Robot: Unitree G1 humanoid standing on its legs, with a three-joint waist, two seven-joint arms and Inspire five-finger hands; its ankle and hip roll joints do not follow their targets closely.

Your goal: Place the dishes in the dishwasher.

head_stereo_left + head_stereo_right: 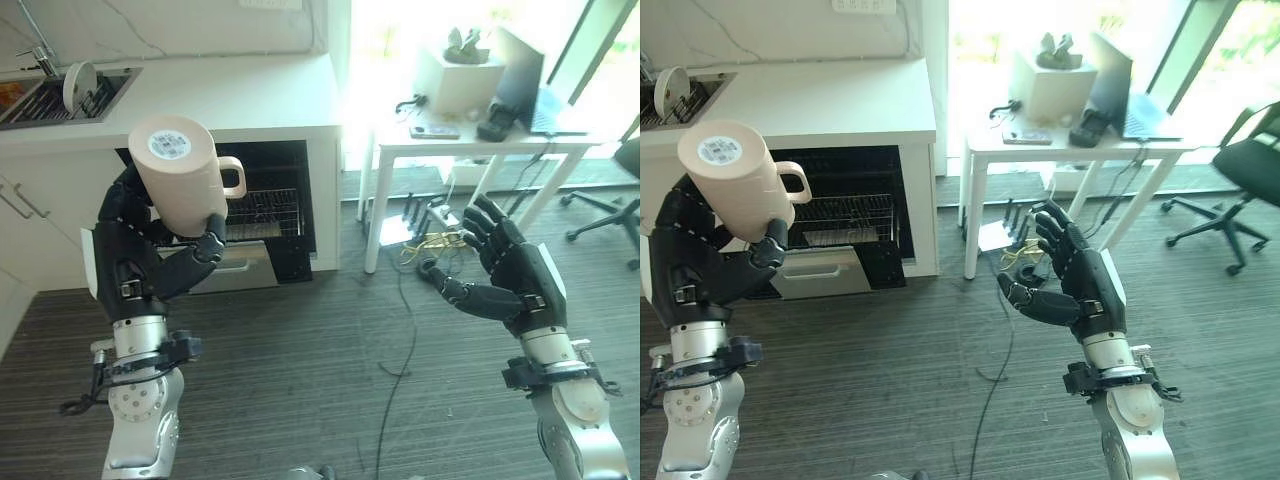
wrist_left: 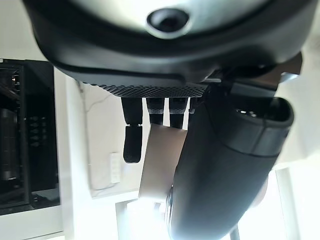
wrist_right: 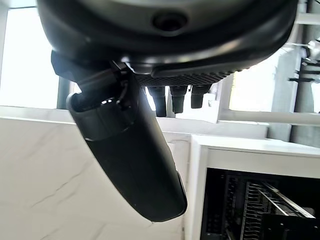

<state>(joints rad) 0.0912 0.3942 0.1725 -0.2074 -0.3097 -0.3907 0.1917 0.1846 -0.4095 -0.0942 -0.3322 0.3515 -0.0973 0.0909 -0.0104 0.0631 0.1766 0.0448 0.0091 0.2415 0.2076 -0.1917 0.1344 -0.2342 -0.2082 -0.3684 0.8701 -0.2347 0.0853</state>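
Note:
My left hand is raised at the left and shut on a cream mug, held tilted with its bottom facing me and its handle pointing right. A round white sticker sits on the mug's bottom. Behind it, under the white counter, the dishwasher stands open, its wire rack showing inside and its door folded down. My right hand hangs open at the right, palm toward the left, holding nothing. In the sink at the far left a white plate stands upright.
A white table with a laptop, a white box and small devices stands right of the dishwasher. Cables trail across the dark striped floor beneath it. An office chair is at the far right.

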